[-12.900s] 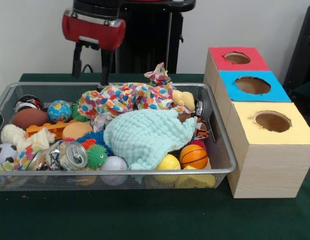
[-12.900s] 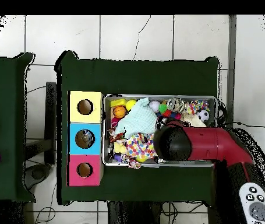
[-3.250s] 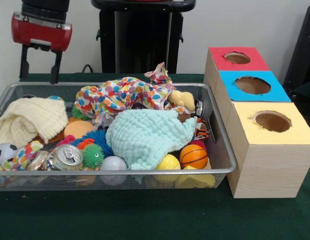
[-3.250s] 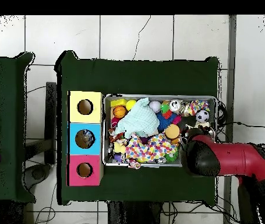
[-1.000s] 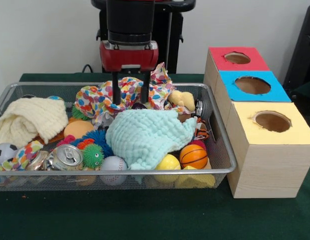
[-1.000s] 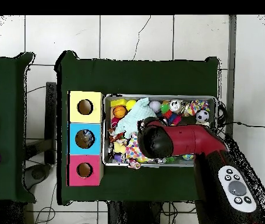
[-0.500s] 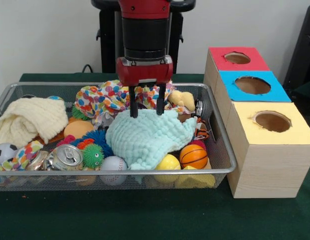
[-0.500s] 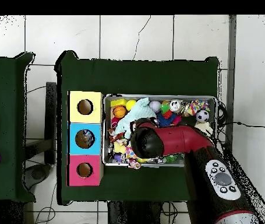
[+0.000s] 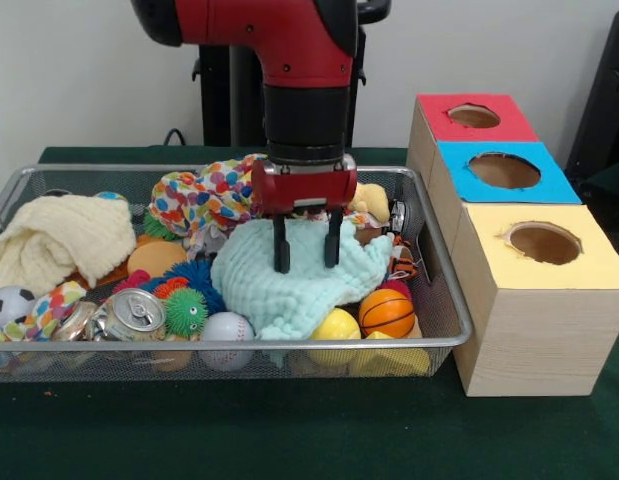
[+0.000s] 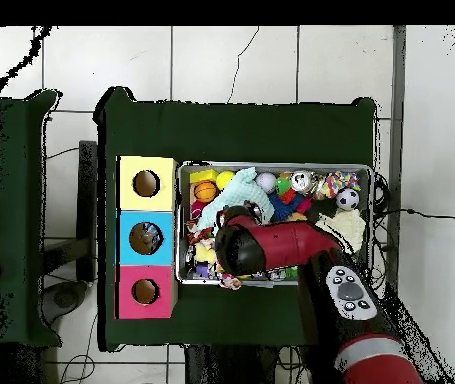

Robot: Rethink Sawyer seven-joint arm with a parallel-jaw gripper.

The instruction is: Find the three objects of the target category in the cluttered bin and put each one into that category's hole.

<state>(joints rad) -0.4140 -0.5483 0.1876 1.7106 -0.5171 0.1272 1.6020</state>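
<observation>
My gripper (image 9: 307,265) is open, its two black fingers pointing down onto the top of a mint-green knitted cloth (image 9: 289,285) in the middle of the wire bin (image 9: 444,300). Nothing is between the fingers. Behind it lies a polka-dot cloth (image 9: 204,195), and a cream cloth (image 9: 59,235) is bunched at the bin's left end. Three boxes stand to the right of the bin, with holes in a red top (image 9: 474,116), a blue top (image 9: 504,170) and a yellow top (image 9: 544,243). In the overhead view the arm (image 10: 243,248) hides the gripper; the mint cloth (image 10: 233,193) shows beside it.
Around the cloths lie a small basketball (image 9: 386,312), a yellow ball (image 9: 335,326), a baseball (image 9: 227,328), a green spiky ball (image 9: 192,310), a drink can (image 9: 139,313) and a soccer ball (image 9: 7,305). The bin's wire walls ring everything.
The cream cloth has come to lie over the balls at the bin's left end. The arm has swung from the back left to the bin's middle and come down onto the mint cloth, fingers still open.
</observation>
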